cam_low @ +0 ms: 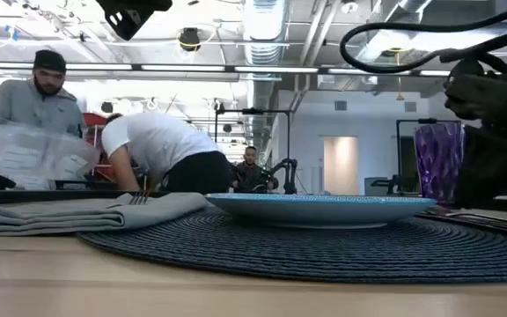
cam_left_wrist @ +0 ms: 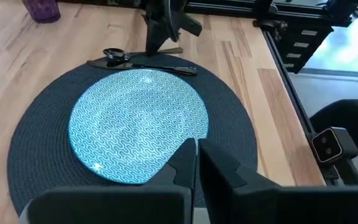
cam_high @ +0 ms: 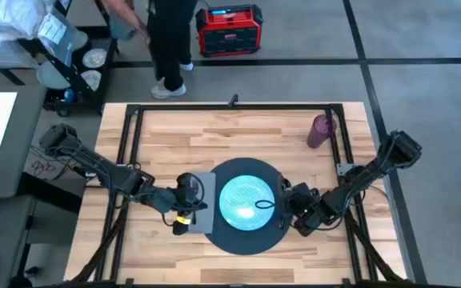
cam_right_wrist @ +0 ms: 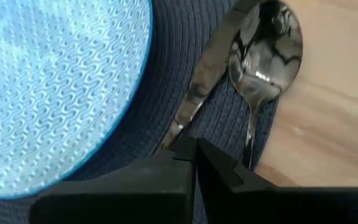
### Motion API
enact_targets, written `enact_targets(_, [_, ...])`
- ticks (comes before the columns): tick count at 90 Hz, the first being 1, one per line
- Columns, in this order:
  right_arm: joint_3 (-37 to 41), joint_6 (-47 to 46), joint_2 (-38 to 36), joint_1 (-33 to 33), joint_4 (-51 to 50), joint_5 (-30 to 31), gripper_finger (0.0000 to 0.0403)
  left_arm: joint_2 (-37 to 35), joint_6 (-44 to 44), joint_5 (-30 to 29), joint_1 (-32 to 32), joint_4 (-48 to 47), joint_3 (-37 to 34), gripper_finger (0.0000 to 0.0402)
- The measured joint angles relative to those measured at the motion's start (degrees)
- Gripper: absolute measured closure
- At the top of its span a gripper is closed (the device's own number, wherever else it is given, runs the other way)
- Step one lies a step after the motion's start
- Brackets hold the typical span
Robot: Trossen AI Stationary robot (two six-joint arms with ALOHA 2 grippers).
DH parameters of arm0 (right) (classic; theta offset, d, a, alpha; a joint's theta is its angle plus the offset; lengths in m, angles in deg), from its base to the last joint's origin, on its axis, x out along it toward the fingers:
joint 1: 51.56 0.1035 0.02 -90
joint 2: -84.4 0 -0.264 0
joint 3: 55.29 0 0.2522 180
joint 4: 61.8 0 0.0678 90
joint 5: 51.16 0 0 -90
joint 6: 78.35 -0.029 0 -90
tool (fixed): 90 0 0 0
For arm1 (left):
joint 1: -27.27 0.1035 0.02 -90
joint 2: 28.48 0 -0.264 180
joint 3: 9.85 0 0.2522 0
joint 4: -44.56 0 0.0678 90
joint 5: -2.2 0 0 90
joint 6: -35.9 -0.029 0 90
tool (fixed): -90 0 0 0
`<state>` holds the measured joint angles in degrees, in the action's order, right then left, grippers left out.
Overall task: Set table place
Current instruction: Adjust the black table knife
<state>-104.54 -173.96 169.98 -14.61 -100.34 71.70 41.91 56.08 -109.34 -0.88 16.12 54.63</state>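
The teal plate [cam_high: 246,200] sits centred on the dark round mat [cam_high: 242,237] in the near middle of the table [cam_high: 214,128]. A grey napkin [cam_high: 204,200] lies at the mat's left edge, a fork [cam_low: 136,199] on it. Knife [cam_right_wrist: 201,78] and spoon [cam_right_wrist: 263,43] lie side by side on the mat's right edge. The purple cup [cam_high: 321,130] stands well apart, toward the far right. The left end effector [cam_left_wrist: 196,152], fingers pressed together and empty, is over the napkin. The right end effector [cam_right_wrist: 194,149], also closed on nothing, is just above the knife and spoon handles.
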Motion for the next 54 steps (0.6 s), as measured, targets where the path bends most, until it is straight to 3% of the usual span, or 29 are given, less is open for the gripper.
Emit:
enact_targets(26, [0.0, 6.91, 0.0, -2.36, 5.78, -0.76, 0.0403, 0.0, -0.03, 0.0, -0.01, 0.0, 0.0, 0.0401])
enact_targets(54, [0.43, 6.14, 0.02, -3.41, 3.54, -0.61, 0.0403, 0.0, -0.25, 0.0, -0.01, -0.02, 0.0, 0.0401])
